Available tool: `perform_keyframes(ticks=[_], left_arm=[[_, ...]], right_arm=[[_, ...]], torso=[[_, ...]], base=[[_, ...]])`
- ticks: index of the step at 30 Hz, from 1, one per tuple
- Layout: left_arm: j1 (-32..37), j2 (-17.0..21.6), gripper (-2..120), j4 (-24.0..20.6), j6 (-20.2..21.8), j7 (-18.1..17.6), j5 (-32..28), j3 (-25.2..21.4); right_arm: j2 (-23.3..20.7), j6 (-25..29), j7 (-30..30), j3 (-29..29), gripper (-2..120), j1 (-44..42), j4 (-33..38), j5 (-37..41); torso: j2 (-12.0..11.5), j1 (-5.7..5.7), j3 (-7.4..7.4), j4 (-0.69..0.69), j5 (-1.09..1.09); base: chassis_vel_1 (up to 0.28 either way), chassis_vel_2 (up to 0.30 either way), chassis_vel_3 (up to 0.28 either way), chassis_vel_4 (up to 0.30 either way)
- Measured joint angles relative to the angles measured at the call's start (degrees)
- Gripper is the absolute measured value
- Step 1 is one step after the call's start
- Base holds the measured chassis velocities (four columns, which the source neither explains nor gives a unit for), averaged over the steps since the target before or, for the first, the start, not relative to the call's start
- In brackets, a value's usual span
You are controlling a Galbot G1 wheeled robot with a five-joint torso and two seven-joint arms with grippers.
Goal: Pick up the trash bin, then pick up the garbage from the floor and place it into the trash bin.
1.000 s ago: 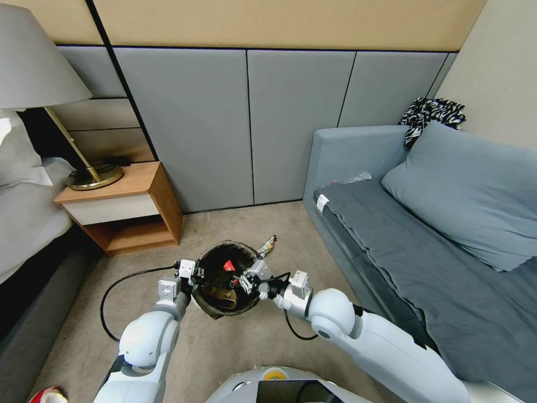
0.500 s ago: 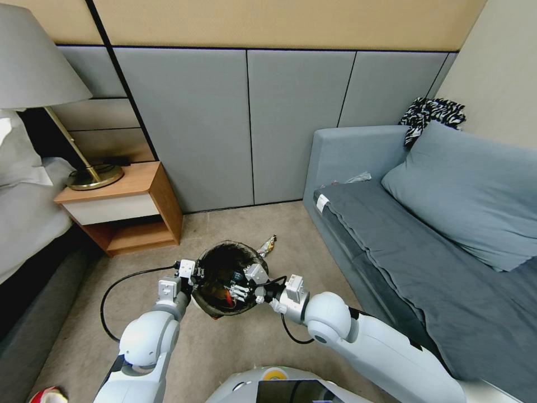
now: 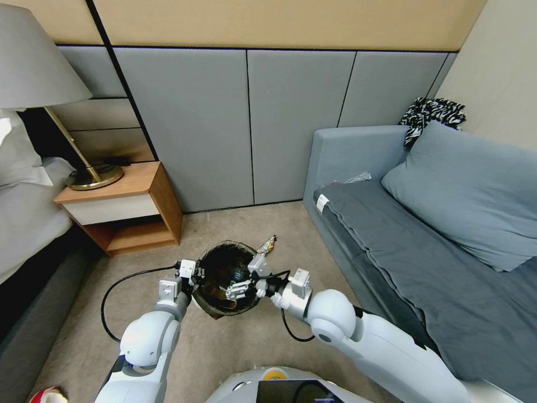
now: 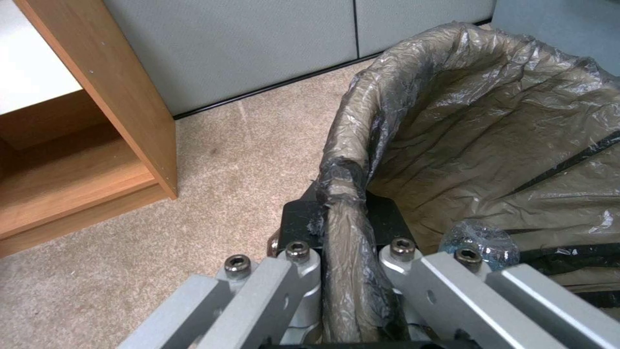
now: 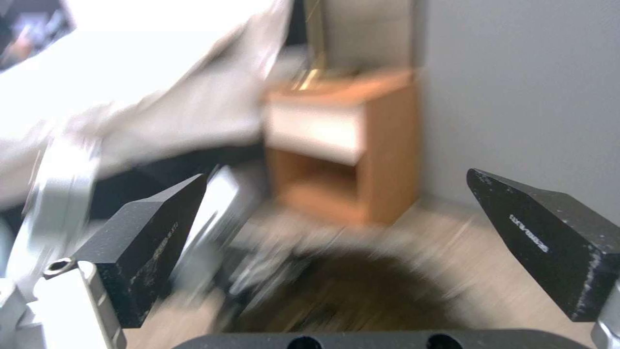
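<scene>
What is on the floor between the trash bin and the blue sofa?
In the head view, one wrapper lies on the carpet beside the trash bin, toward the sofa.

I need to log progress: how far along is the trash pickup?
Done: left gripper holds the trash bin by its rim, litter inside. In hand: open right gripper over the bin. Left: a wrapper on the carpet beside it.
</scene>
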Motion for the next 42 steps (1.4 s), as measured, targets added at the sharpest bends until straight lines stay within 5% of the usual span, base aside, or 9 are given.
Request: perform_keyframes(ticks=[4,15,18,21,30,42], left_arm=[[0.07,-0.34,4,0.0,-0.03,0.0,0.13,-0.23],[0.83,-0.9,4,-0.44,-0.46,0.14,0.36,-1.36],[1.01,-1.01,4,-0.44,-0.57,0.21,0.39,-1.43],[1.17,-1.03,4,-0.45,-0.59,0.35,0.43,-1.62],[1.58,-1.0,4,-0.75,-0.59,0.51,0.57,-1.88],[1.71,-1.09,4,-1.12,-0.59,0.68,0.71,-2.36]], right_arm=[[0.03,2.61,2.9,3.01,100,-1.55,0.2,-0.3],[6.16,13.02,5.95,24.26,100,-21.43,-6.66,-17.26],[9.42,15.14,5.47,28.79,100,-26.26,-7.74,-21.46],[17.77,19.85,4.23,34.9,100,-34.49,-9.93,-27.23],[24.53,26.21,1.18,40.96,100,-43.92,-12.68,-32.45],[25.39,26.93,0.66,40.82,100,-45.79,-12.18,-33.43]], torso=[[0.0,0.0,0.0,0.03,0.0],[0.0,0.0,0.0,-0.01,0.01],[0.0,0.0,0.0,-0.02,0.01],[0.0,0.0,0.0,0.01,0.0],[0.0,0.0,0.0,0.0,-0.01],[0.0,0.0,0.0,0.02,-0.01]], base=[[0.0,0.0,0.0,0.0],[0.0,0.0,0.0,0.0],[0.0,0.0,0.0,0.0],[0.0,0.0,0.0,0.0],[0.0,0.0,0.0,0.0],[0.015,0.015,0.019,0.017]])
